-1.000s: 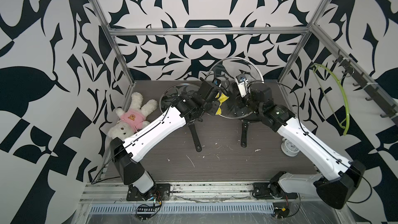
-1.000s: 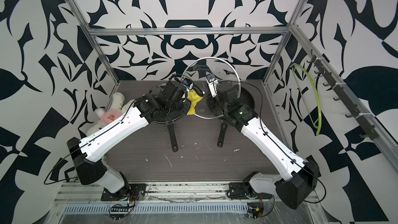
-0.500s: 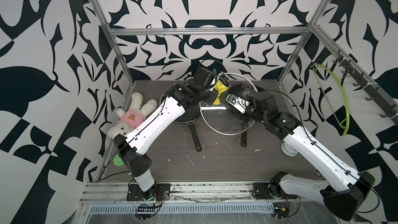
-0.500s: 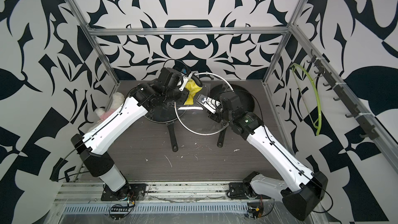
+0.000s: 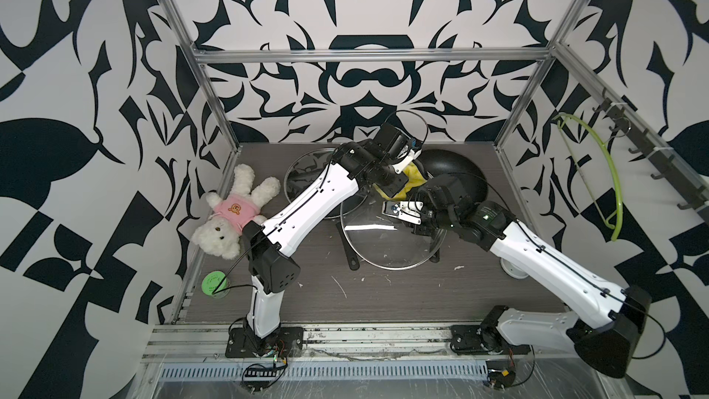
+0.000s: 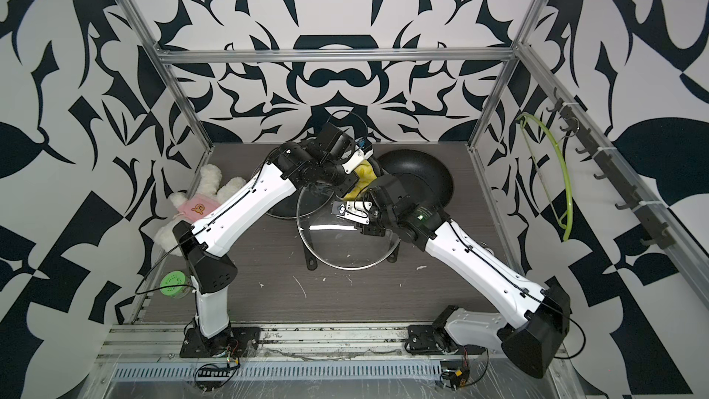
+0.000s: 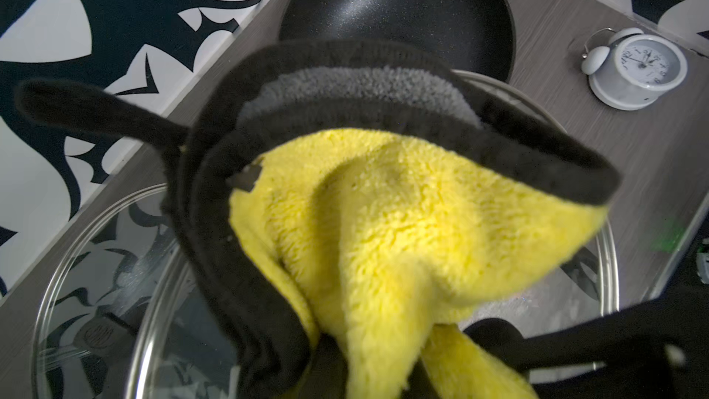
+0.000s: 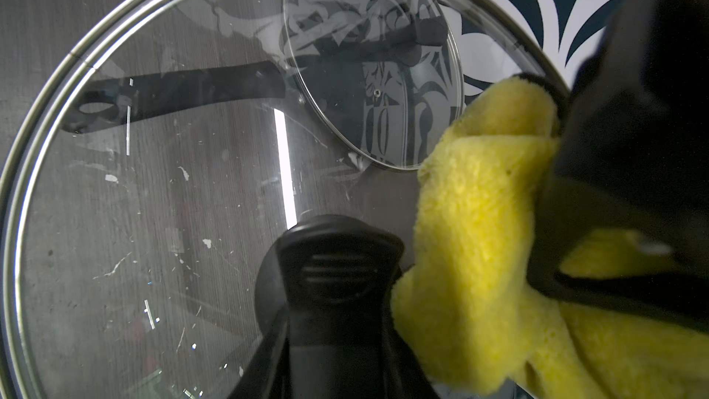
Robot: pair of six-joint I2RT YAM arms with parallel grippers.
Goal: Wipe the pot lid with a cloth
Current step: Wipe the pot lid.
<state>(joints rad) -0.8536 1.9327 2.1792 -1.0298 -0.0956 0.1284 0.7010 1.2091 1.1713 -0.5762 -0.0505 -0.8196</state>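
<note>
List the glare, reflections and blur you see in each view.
In both top views a white glare streak crosses the large glass lid. Right wrist: a bright vertical light strip on that lid; the yellow cloth looks soft up close. Left wrist: the cloth's black edging is blurred, the alarm clock fairly sharp.

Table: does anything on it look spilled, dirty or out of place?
Yes. White flecks lie scattered over the dark table, like crumbs or scratches. A teddy bear in a pink shirt lies flat by the left wall, a toy that seems out of place here.
</note>
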